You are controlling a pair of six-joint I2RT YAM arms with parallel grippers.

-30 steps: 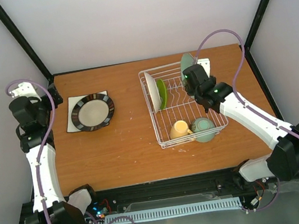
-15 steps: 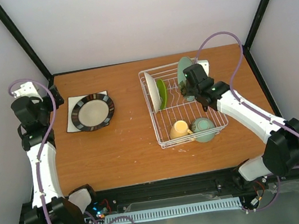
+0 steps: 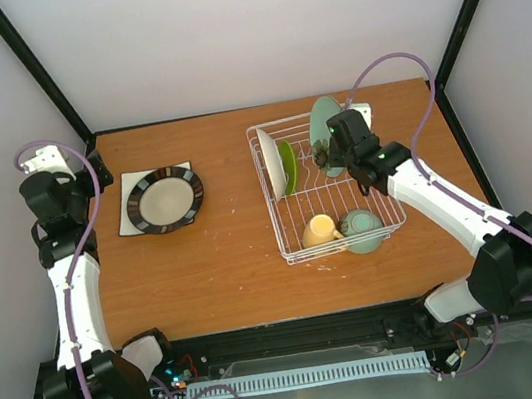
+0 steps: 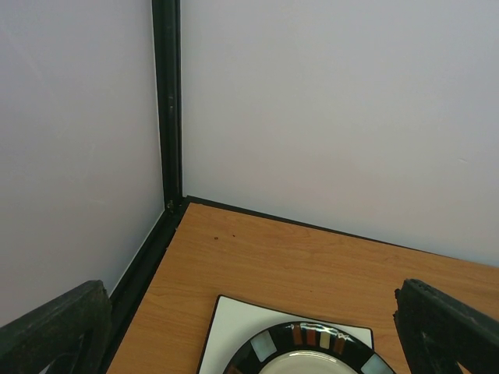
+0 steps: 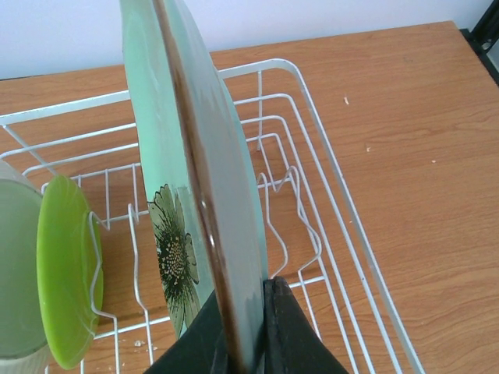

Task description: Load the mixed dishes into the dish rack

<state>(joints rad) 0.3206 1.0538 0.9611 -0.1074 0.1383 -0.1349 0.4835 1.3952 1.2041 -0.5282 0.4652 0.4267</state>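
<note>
The right arm has carried the pale green plate [image 5: 168,195] leftward and lower than a second ago, from the dish rack's [image 3: 295,225] far right corner to a spot over its rear section. The plate stands on edge, a flower print on its face, and the right gripper's [image 5: 245,331] fingers are clamped on its rim. Whether the plate touches the wires cannot be told.

In the rack's far left part a lime-green plate [image 5: 66,273] stands upright, with a paler plate [image 3: 270,163] just beside it on the outer side. A yellow mug [image 3: 319,229] and a pale mint-green bowl [image 3: 360,227] lie side by side at the rack's near end.

Well apart, on the left of the wooden desk [image 3: 215,258], a dark-rimmed round plate [image 3: 165,199] with a cream centre rests on a white square plate [image 3: 133,221]. The left gripper [image 4: 251,319] hangs near the desk's far left corner, pointing nearly level toward the far wall, its fingers spread wide with nothing between them.
</note>
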